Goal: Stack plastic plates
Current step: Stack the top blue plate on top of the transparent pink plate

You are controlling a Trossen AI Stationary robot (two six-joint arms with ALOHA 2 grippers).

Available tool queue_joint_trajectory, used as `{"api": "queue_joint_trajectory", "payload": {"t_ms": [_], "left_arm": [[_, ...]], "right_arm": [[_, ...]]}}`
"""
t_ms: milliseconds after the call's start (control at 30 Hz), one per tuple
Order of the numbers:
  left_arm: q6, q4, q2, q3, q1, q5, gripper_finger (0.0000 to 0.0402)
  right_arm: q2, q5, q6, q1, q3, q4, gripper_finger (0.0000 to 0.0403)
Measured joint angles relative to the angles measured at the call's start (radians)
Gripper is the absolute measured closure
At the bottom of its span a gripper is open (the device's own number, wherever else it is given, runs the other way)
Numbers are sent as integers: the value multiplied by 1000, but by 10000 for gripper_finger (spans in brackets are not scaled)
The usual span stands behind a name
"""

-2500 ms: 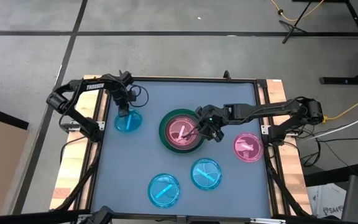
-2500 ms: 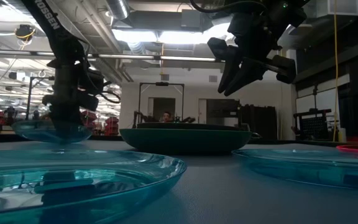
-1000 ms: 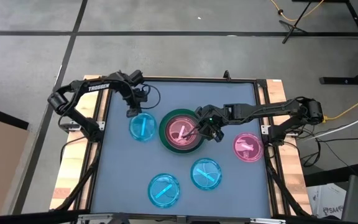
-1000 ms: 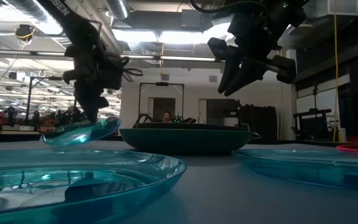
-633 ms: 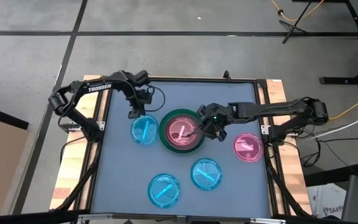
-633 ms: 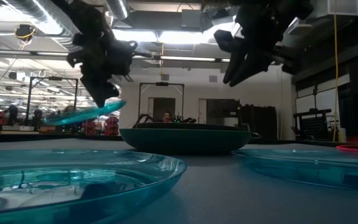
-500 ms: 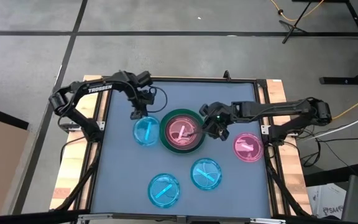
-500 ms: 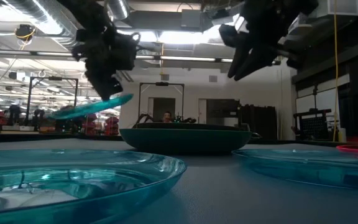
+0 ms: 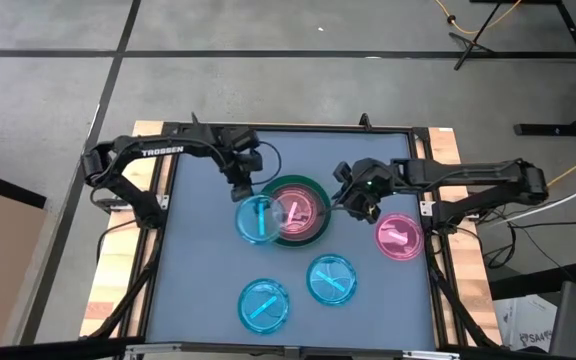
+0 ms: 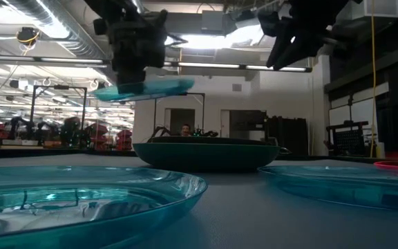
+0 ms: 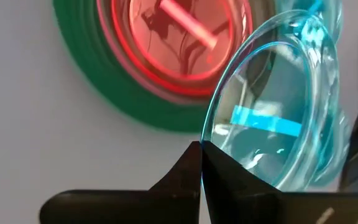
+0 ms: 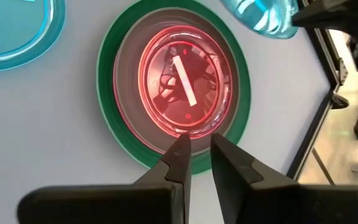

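A stack sits mid-table: a dark green plate [image 9: 313, 232] with a dark grey plate [image 12: 124, 81] in it and a translucent pink plate [image 9: 298, 208] on top. My left gripper [image 9: 241, 187] is shut on a translucent cyan plate [image 9: 258, 219], which hangs in the air over the stack's left edge. My right gripper [image 9: 346, 205] is narrowly open and holds nothing; it hovers above the stack's right edge. In the low view the carried cyan plate [image 10: 144, 88] floats well above the green plate [image 10: 209, 153]. My left gripper pinches the cyan plate by its rim [image 11: 205, 144], at the plate's far edge. The fingers [image 11: 185, 171] come from above and point down. The plate is lifted clear of the table and lies nearly level below the gripper.
A translucent pink plate [image 9: 400, 238] lies to the right of the stack, near the table's right edge. Two more cyan plates [image 9: 331, 279] [image 9: 264, 305] rest toward the near edge. The table's left side and far strip [image 9: 198, 260] are bare.
My left gripper has risen and moved right toward the stack, carrying the cyan plate; the plate was tilted and is now nearly level, higher, over the stack's left edge. My right gripper has risen and drawn back toward the table's right, off the stack's middle.
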Motion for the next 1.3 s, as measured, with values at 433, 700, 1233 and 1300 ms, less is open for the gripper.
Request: {"api": "queue_joint_trajectory", "payload": {"t_ms": [433, 700, 1233, 1300], "left_arm": [[-435, 333, 0, 0, -70, -161, 401], [-592, 346, 15, 0, -80, -253, 401], [-603, 355, 161, -1, -96, -267, 401], [-603, 354, 171, -1, -97, -267, 401]], "right_arm": [[-9, 3, -1, 0, 0, 4, 352], [-9, 3, -1, 0, 0, 7, 352], [-9, 4, -2, 1, 0, 12, 352], [-9, 3, -1, 1, 0, 11, 352]]}}
